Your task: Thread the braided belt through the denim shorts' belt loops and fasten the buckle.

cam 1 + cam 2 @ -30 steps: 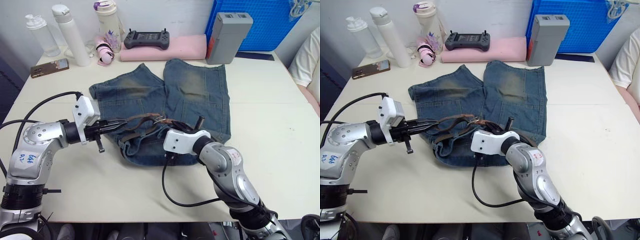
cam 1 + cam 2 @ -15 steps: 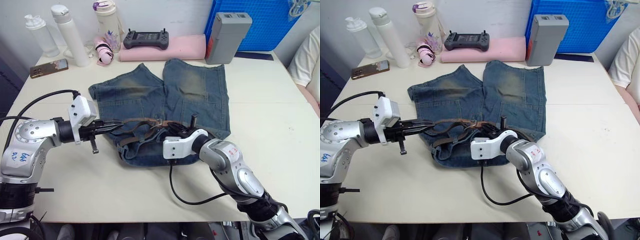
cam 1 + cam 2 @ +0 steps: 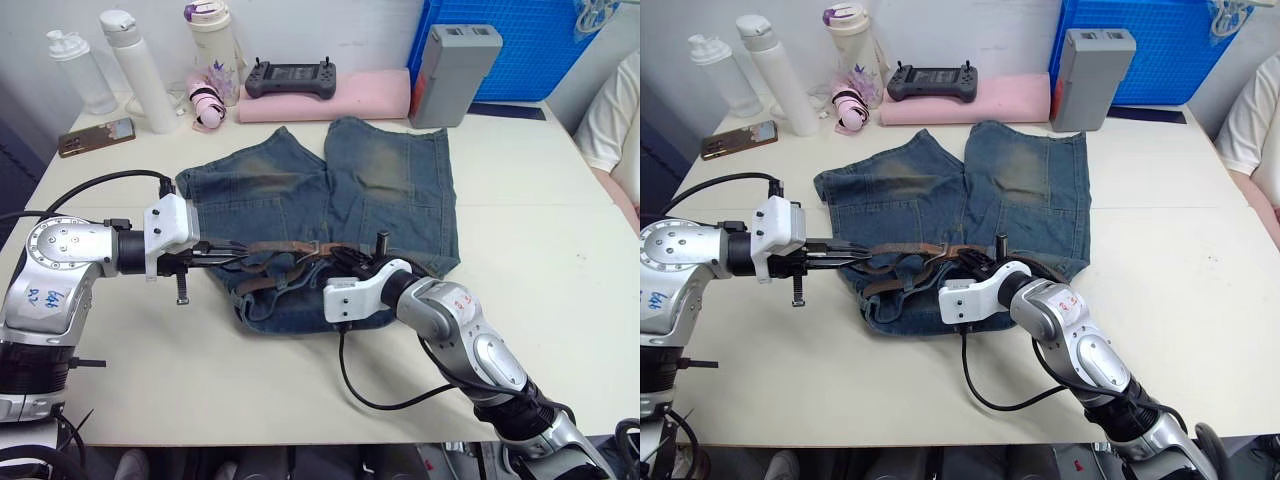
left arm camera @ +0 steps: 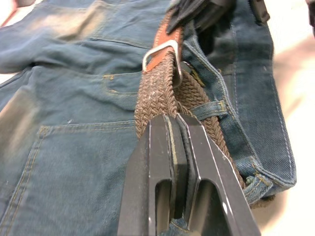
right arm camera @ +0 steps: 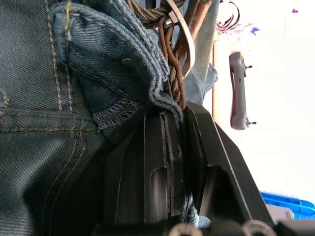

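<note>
- Head views: faded blue-grey denim shorts (image 3: 340,195) lie flat on the cream table (image 3: 560,280); the dark brown braided belt (image 3: 275,248) runs along the waistband — between both grippers.
- Left wrist view: left gripper (image 4: 173,129) clamps the belt beside the small silver rectangular buckle (image 4: 161,55).
- Right wrist view: right gripper (image 5: 170,118) pinches the waistband and belt.

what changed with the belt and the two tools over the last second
The left tool, shut on the braided belt, drew back toward the robot's left, pulling the strap from a slack loop to a straighter line. The right tool stayed clamped at the waistband of the denim shorts, which barely moved.
</note>
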You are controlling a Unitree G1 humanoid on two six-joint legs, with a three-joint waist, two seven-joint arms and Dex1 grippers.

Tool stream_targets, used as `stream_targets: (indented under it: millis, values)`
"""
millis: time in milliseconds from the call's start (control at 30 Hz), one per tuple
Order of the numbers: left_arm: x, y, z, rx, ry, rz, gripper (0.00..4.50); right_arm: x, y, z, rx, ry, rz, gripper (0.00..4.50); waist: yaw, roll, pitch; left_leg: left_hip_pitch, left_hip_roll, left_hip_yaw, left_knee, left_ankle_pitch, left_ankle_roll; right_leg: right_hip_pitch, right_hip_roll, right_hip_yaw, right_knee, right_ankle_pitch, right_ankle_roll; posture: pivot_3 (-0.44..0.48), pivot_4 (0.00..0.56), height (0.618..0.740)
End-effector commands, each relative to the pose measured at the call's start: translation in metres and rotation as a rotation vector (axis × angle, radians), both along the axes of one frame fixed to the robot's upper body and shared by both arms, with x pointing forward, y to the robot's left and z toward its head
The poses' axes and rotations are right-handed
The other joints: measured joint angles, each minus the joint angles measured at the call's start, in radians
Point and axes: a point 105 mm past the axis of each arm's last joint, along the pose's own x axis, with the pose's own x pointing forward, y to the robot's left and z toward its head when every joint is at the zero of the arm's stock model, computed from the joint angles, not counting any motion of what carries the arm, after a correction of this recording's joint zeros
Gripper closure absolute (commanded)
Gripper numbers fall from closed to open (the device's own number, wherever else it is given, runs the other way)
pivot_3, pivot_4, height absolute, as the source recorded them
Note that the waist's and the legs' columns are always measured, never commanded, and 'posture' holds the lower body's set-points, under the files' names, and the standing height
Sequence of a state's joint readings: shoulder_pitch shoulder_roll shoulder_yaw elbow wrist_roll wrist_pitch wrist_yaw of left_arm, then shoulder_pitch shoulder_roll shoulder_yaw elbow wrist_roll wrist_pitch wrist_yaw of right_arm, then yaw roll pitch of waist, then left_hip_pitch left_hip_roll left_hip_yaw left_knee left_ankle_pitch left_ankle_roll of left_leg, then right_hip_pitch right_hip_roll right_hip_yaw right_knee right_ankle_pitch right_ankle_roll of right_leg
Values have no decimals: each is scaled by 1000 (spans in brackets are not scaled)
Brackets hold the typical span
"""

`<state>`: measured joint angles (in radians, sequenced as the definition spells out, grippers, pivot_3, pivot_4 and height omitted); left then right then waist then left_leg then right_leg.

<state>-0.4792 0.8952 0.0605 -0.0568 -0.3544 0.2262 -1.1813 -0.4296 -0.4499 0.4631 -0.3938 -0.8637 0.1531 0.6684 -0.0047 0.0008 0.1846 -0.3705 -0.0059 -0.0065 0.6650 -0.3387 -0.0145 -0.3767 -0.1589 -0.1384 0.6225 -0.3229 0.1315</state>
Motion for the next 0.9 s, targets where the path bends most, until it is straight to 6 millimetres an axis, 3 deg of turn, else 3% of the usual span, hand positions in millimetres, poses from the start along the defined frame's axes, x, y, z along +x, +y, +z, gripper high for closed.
stream_targets:
  millis: [33,200,600,900]
  values:
    - [4,5,6,86,-52,-33,4500,-3,2,12,20,-47,19,4494,0,0,0,0,0,0,0,0,0,0,0,0,0,0,0,0,150,714]
    - [10,-2,7,98,-78,-80,4500,-4,3,12,16,-45,33,4494,0,0,0,0,0,0,0,0,0,0,0,0,0,0,0,0,150,714]
    - [13,-50,6,3,-76,-223,4500,-6,3,7,19,-14,26,4494,0,-1,-1,0,0,0,1,0,0,0,0,0,2,0,0,0,150,714]
    - [5,-18,-2,47,22,-168,4500,-1,-14,11,56,-8,-51,4494,3,-1,-1,0,0,0,1,0,0,0,0,1,2,0,0,0,150,714]
